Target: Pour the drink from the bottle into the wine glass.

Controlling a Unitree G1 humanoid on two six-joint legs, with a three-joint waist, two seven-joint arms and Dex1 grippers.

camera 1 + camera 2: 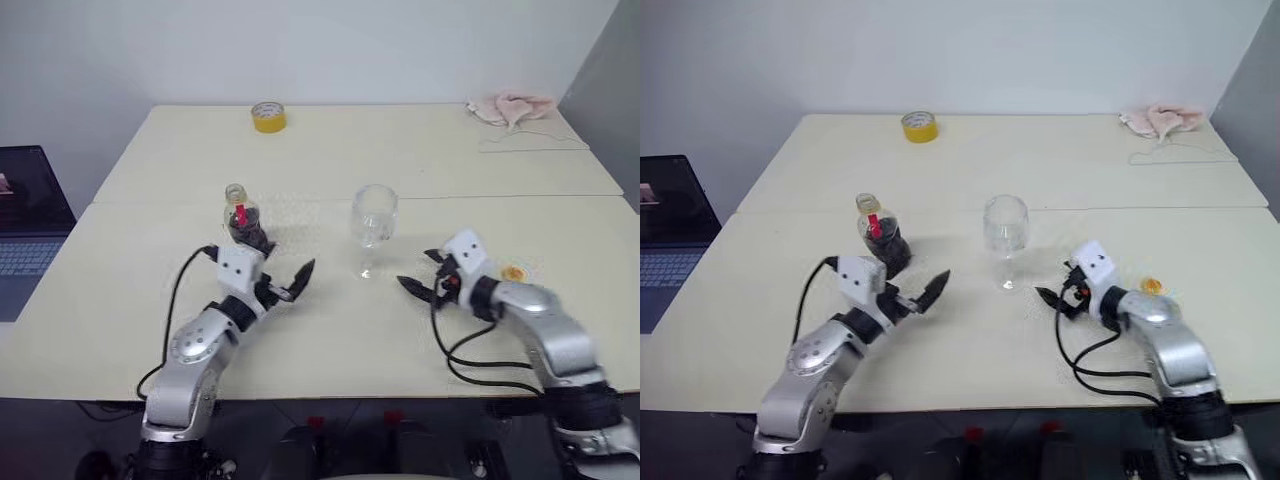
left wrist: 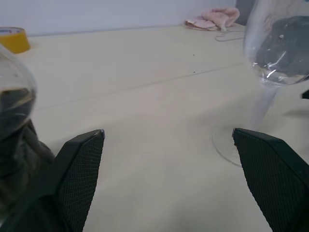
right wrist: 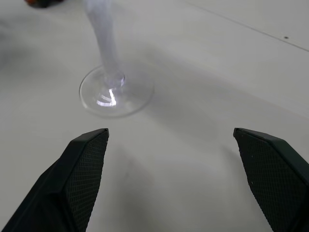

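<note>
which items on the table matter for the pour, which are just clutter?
Job: bottle with the drink, cap off; wine glass; yellow cap by the right gripper.

Lying about: tape roll, pink cloth, laptop.

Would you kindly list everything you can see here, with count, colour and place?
bottle: one, clear with dark drink, uncapped, table middle-left.
wine glass: one, clear, upright at table centre.
yellow cap: one, beside the right wrist.
tape roll: one, yellow, far edge.
cloth: one, pink, far right corner.
laptop: one, dark, left of the table.
table: cream.
left gripper: open, beside the bottle.
right gripper: open, right of the glass.
</note>
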